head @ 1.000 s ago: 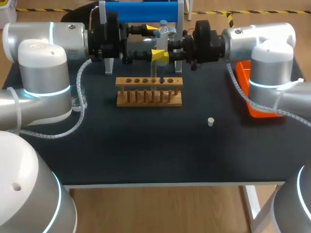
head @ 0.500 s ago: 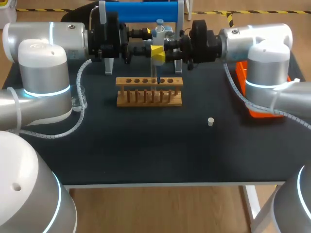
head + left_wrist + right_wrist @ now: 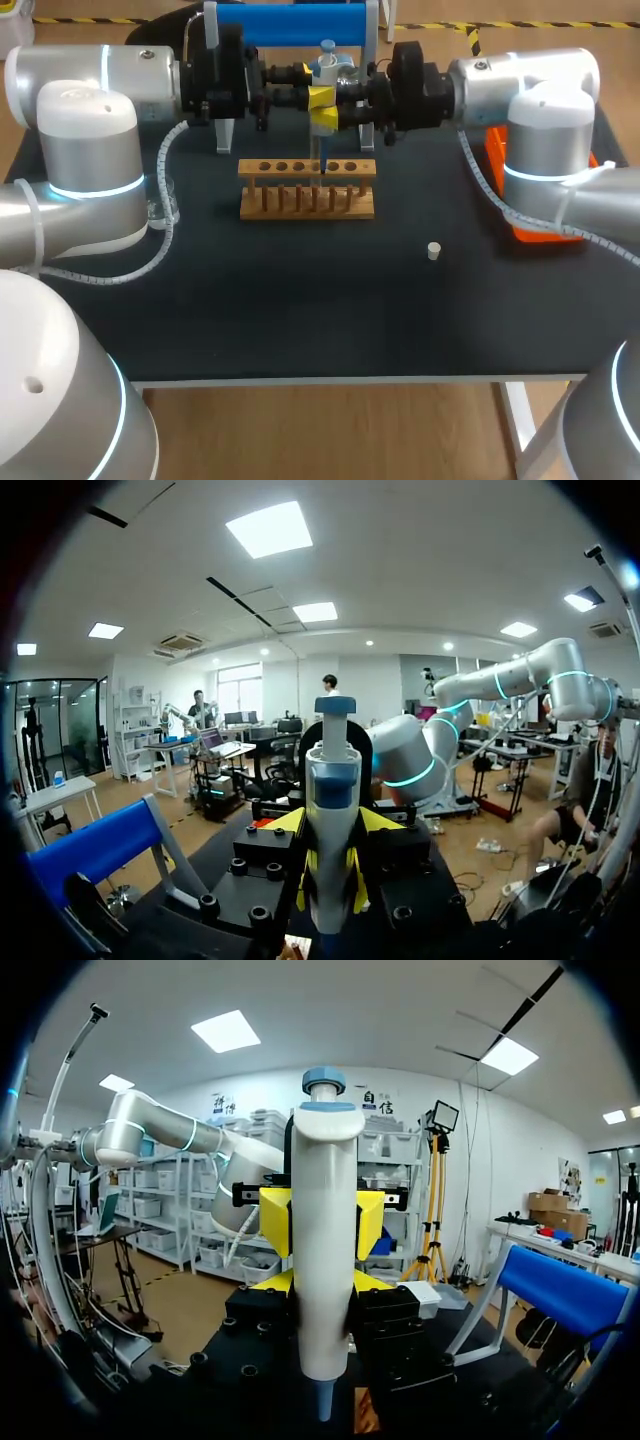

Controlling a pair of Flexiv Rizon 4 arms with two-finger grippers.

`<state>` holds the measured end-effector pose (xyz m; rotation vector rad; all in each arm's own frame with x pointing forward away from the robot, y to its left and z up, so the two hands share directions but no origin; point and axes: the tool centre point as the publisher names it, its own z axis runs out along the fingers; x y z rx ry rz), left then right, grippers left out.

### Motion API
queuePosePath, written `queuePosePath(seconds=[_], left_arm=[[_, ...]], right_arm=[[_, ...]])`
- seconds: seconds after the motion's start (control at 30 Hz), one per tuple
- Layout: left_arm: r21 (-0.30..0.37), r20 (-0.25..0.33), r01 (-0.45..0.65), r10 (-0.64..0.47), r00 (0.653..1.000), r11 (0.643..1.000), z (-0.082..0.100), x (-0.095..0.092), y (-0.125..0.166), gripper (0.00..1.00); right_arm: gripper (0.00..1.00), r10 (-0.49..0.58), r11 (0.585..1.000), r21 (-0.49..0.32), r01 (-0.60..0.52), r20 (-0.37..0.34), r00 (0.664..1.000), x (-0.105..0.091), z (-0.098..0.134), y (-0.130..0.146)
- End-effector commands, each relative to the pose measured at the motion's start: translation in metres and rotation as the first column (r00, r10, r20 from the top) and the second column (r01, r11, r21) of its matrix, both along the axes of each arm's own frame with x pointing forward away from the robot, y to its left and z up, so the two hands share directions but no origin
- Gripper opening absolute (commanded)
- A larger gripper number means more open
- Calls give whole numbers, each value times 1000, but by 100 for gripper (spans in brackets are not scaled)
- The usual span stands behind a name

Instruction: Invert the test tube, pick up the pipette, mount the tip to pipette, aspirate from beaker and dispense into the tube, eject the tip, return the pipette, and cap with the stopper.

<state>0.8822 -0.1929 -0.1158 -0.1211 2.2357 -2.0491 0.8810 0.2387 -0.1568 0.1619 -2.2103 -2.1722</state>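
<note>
Clamps the white, blue-topped plastic pipette point(image 3: 328, 68) in the right gripper point(image 3: 321, 100) above the wooden rack point(image 3: 306, 192) near the far edge of the table point(image 3: 300, 300), left gripper point(image 3: 303, 88) closed on it too; risks spilling through misalignment.

Legible text, labels, numbers and signs: none are showing on the pipette point(image 3: 322, 1250), the wooden rack point(image 3: 307, 190) far middle, the stopper point(image 3: 433, 250) near right, the orange bin point(image 3: 541, 233) or the table point(image 3: 300, 310).
</note>
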Motion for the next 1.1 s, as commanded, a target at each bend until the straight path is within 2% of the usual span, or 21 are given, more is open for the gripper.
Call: queuePosePath(seconds=[0.03,0.17,0.2,0.23,0.27,0.3,0.53,0.77,0.93,1.03,1.1], left_arm=[[3,-3,3,-3,1000,1000,0,-1,-1,0],[3,-3,3,-3,1000,1000,0,-1,-1,0],[3,-3,3,-3,1000,1000,0,-1,-1,0],[3,-3,3,-3,1000,1000,0,-1,-1,0],[3,-3,3,-3,1000,1000,0,-1,-1,0],[3,-3,3,-3,1000,1000,0,-1,-1,0],[3,-3,3,-3,1000,1000,0,-1,-1,0],[3,-3,3,-3,1000,1000,0,-1,-1,0],[3,-3,3,-3,1000,1000,0,-1,-1,0],[3,-3,3,-3,1000,1000,0,-1,-1,0],[3,-3,3,-3,1000,1000,0,-1,-1,0]], right_arm=[[0,2,1000,-1,-2,3,1000,2,2,1],[0,13,1000,-11,-13,7,1000,2,2,1],[14,15,1000,-10,-15,6,1000,2,3,2],[45,16,1000,-10,-16,5,1000,2,3,2],[82,17,1000,-11,-17,4,1000,2,3,2],[100,18,1000,-10,-18,4,1000,2,4,2],[100,17,1000,-13,-17,-4,1000,1,6,-13],[100,-15,999,-31,15,-12,1000,9,7,-59],[100,-94,991,-96,94,4,996,30,5,-89],[100,-168,969,-187,162,-13,986,48,3,-93],[100,-213,954,-220,206,-9,977,60,2,-94]])
